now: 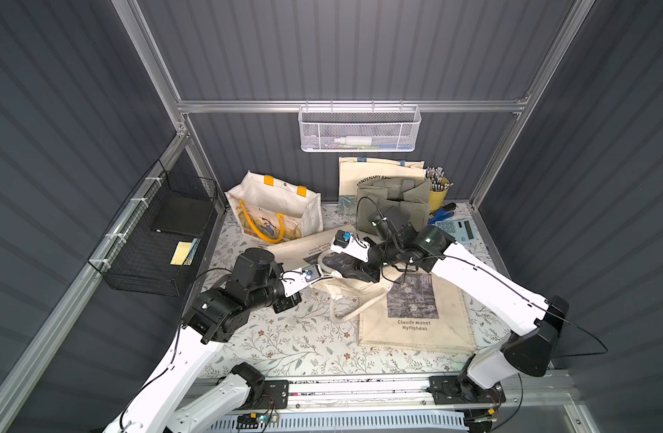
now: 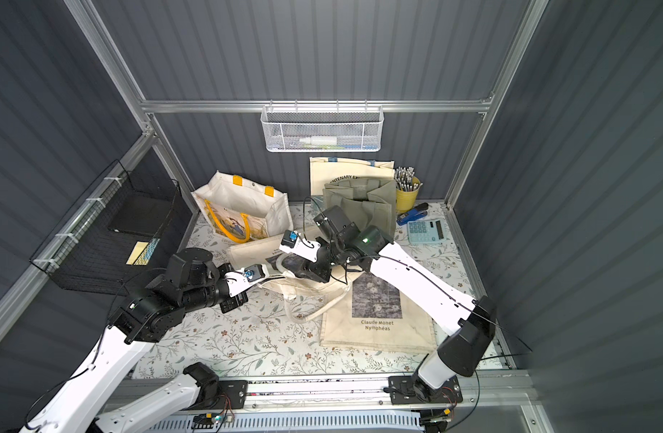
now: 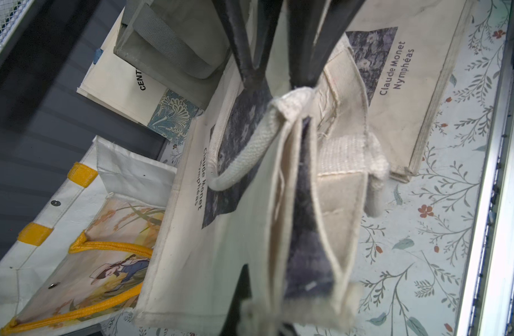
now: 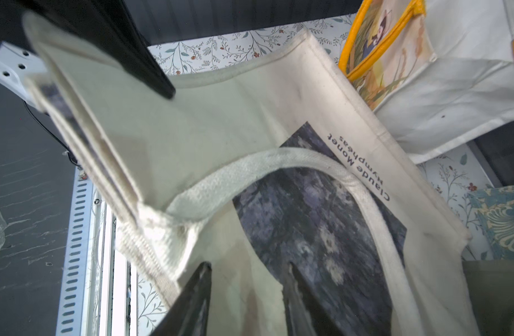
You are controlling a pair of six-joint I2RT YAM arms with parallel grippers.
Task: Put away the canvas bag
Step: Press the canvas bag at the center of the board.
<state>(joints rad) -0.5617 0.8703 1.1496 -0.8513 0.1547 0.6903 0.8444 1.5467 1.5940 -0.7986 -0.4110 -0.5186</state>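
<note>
Cream canvas bag [image 1: 292,253] printed "Claude Monet" lies rumpled just beside the yellow-handled tote [image 1: 281,202]. The left gripper [image 3: 276,78] is clamped on its rim. The right gripper [image 4: 248,264] hangs over it, jaws apart. A matching bag [image 1: 416,322] and a grey organiser [image 1: 397,198] sit farther from the tote.

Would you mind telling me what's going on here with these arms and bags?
Two robot arms are handling a Claude Monet canvas bag in the middle of the table. The left tool is shut on the bag's top edge, holding it up, while the right tool is open over its printed side. It is not put away yet; a second Monet bag lies flat beside it.
</note>
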